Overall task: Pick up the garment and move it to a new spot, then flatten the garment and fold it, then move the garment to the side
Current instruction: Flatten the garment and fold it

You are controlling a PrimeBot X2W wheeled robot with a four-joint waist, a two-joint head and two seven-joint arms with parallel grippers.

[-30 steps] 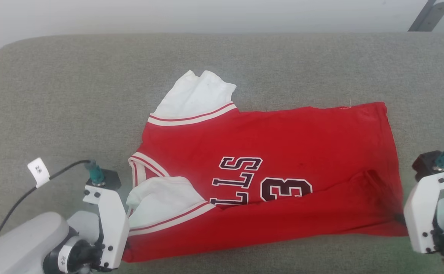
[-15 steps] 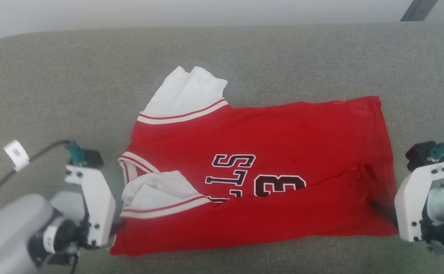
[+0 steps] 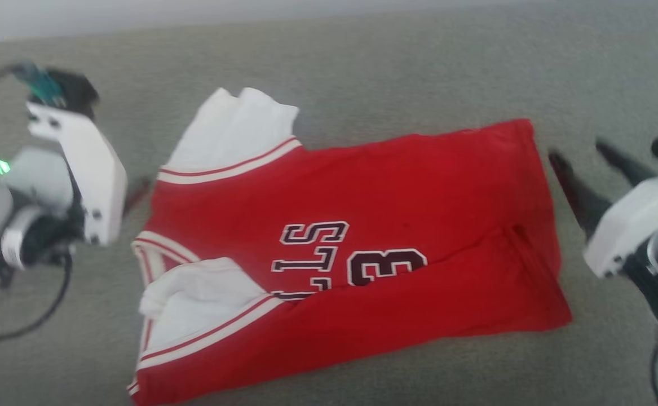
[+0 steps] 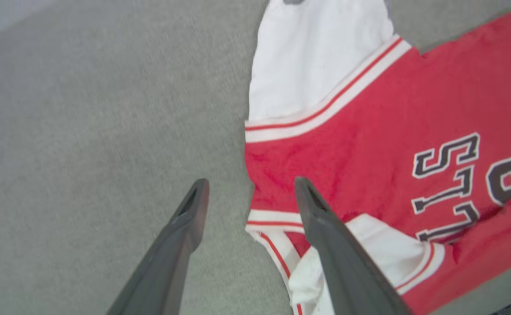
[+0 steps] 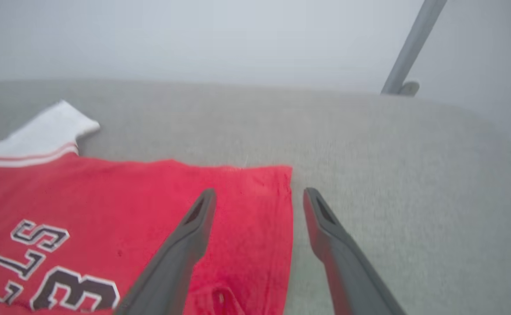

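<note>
My left fingers (image 4: pixel 325 232) are spread and hold nothing, at the neck end of the jersey (image 3: pixel 362 214). The red jersey lies on the grey table (image 3: pixel 362 67), neck to my left and hem to my right. Its near edge is folded up over part of the lettering and number. My right fingers (image 5: pixel 189 238) are spread and empty at the hem's far corner.

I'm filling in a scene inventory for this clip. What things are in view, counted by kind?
garment: 1
grippers, the left gripper and the right gripper: 2
grey padded surface: 1
metal pole: 1
Total: 5
</note>
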